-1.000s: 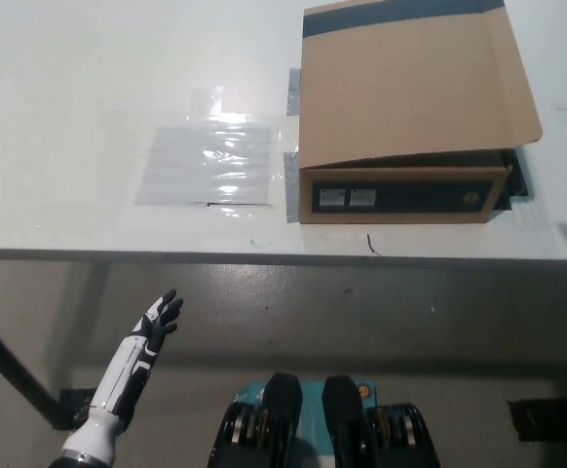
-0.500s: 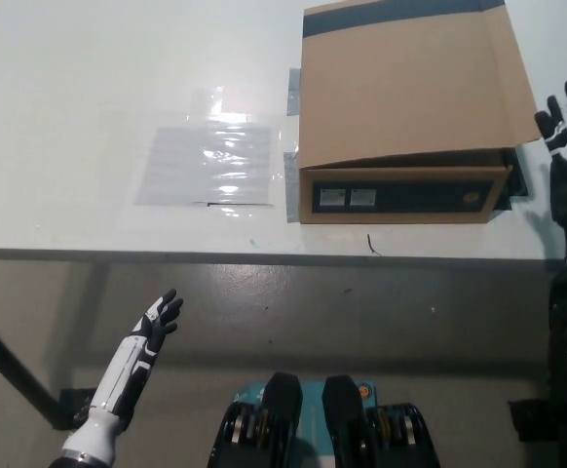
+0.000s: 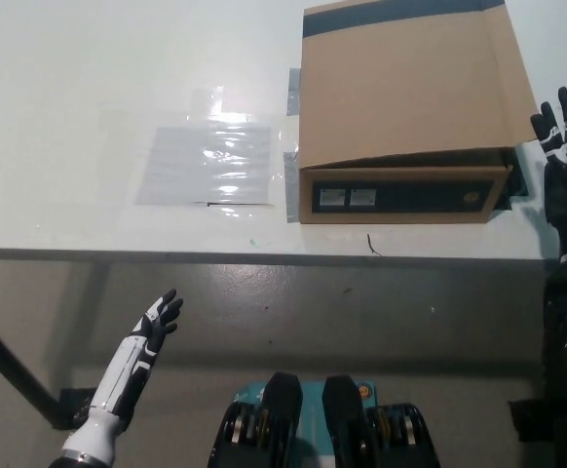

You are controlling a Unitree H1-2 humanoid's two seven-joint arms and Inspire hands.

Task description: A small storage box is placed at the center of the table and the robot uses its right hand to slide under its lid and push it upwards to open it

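Looking from my seat, the white left hand idles low, below the table edge, fingers spread, holding nothing. My black right hand is up at the right, fingers splayed and empty, just beside the brown cardboard storage box. The box's flat lid lies to that hand's left (its overhanging front edge runs left to right). The hand's palm side is unreadable, and the white table hides nothing else.

Storage box on the table, right of taped plastic sheet; right hand beside box's right edge.
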